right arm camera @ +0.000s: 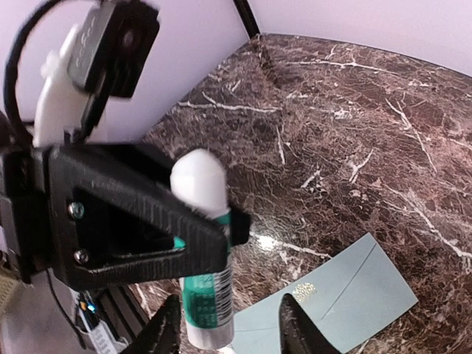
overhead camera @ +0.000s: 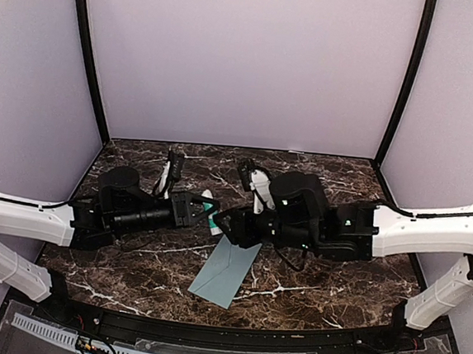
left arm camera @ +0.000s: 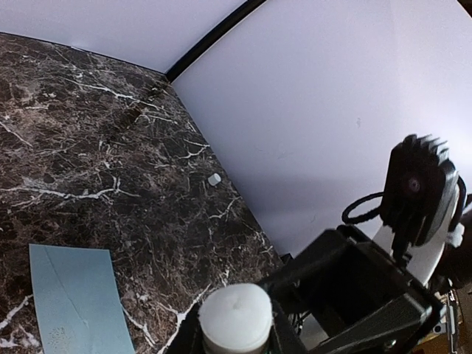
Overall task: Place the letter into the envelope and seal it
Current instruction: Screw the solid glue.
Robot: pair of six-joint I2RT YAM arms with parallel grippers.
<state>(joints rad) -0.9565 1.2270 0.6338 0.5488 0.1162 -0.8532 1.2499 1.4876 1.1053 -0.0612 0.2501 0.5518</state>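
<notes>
The pale teal envelope [overhead camera: 226, 273] lies flat near the table's front middle, and it also shows in the wrist views [left arm camera: 77, 302] [right arm camera: 335, 299]. My left gripper [overhead camera: 203, 210] [left arm camera: 236, 333] is shut on a glue stick [overhead camera: 212, 210] [right arm camera: 203, 258] with a white cap and a teal body, held above the envelope's far end. The right gripper [overhead camera: 228, 231] [right arm camera: 230, 333] faces it, open. Its two fingers stand either side of the stick's lower end, the left finger [right arm camera: 165, 333] close beside it. The letter is out of view.
Dark marble table [overhead camera: 328, 177] with pale walls on three sides. A tiny white scrap [left arm camera: 214, 179] lies near the back wall. The right arm's black body [left arm camera: 369, 295] fills the space just beyond the glue stick.
</notes>
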